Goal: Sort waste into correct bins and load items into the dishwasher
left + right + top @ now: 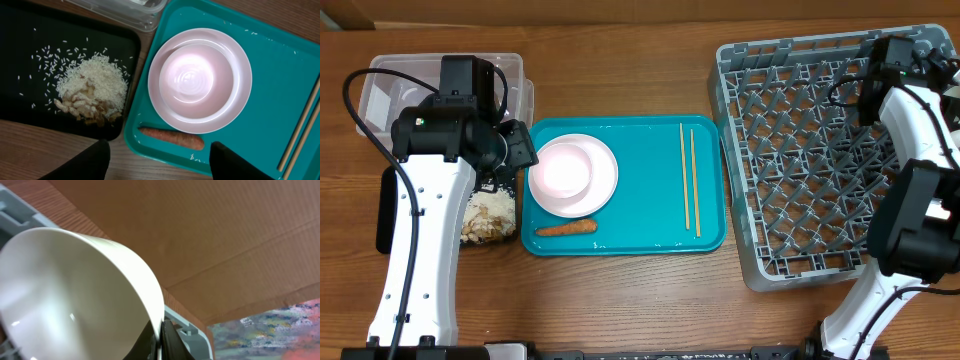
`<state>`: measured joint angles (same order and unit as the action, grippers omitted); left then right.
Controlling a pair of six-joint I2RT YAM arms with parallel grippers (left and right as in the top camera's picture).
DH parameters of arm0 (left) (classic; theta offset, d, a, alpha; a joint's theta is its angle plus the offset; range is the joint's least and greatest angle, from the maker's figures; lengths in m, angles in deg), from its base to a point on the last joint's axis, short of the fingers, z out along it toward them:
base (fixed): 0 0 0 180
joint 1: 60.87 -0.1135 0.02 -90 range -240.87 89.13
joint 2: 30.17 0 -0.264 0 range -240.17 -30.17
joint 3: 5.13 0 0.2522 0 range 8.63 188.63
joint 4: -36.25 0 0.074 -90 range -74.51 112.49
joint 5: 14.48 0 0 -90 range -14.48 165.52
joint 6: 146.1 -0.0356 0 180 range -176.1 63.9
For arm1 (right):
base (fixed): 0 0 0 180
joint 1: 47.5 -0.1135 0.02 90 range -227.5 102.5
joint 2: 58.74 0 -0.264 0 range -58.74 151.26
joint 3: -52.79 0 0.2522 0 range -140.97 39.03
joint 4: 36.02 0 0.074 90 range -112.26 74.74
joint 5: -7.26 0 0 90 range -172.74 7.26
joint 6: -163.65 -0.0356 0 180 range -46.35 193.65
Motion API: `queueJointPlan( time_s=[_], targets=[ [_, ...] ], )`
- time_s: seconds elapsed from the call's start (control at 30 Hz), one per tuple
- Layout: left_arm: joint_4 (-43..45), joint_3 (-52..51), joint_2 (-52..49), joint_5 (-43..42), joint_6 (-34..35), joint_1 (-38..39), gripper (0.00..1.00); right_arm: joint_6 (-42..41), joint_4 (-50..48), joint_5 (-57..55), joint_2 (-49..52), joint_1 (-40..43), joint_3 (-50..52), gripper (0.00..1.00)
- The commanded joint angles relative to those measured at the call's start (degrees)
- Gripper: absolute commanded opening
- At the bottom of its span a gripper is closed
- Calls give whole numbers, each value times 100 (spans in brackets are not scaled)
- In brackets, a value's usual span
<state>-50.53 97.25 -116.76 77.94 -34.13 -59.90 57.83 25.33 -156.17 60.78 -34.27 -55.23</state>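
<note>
1. We see the left pincer (159,145) released, its two fingers spread wide and holding nothing. It hangs above the left edge of the teal tray (650,180).
2. The carrot lies flat along the tray's lower left edge, just beside the rim of the pink-white plate (240,75).
3. A white bowl (192,75) sits upright on that plate, slightly off centre toward the left.
4. The chopsticks (688,180) lie side by side on the right part of the teal tray, running top to bottom and well apart from the plate.
5. To the left of the teal tray we find the black tray (30,100), which holds a heap of rice and nut-shell scraps (92,90) with loose grains scattered around it.
6. The clear tub (390,90) stands at the upper left of the overhead view, just above the black tray and partly hidden by the left arm.
7. The right pincer (161,337) is clenched on the rim of a white cup (75,295), which is tilted with its inside facing the wrist camera.
8. The right arm holds the cup at the upper right corner of the grey dish rack (800,150), which fills the right side of the wooden surface (620,310).
9. Brown cardboard (200,230) shows behind the cup.
</note>
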Motion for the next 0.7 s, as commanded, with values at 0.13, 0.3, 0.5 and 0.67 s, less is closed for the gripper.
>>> queueJointPlan(
  time_s=[0.13, 0.3, 0.5, 0.67],
  targets=[
    [20, 46, -28, 31, 81, -31, 66, -234, 354, 855, 9, -608, 13, 13],
    [17, 46, -31, 31, 81, -31, 67, -232, 608, 1283, -26, -861, 11, 41],
    [15, 46, -28, 33, 79, -31, 68, -212, 833, 2083, -807, -1261, -37, 56],
    [15, 46, -28, 48, 79, -31, 68, 754, 658, 4756, -1626, -2039, -177, 77]
  ],
)
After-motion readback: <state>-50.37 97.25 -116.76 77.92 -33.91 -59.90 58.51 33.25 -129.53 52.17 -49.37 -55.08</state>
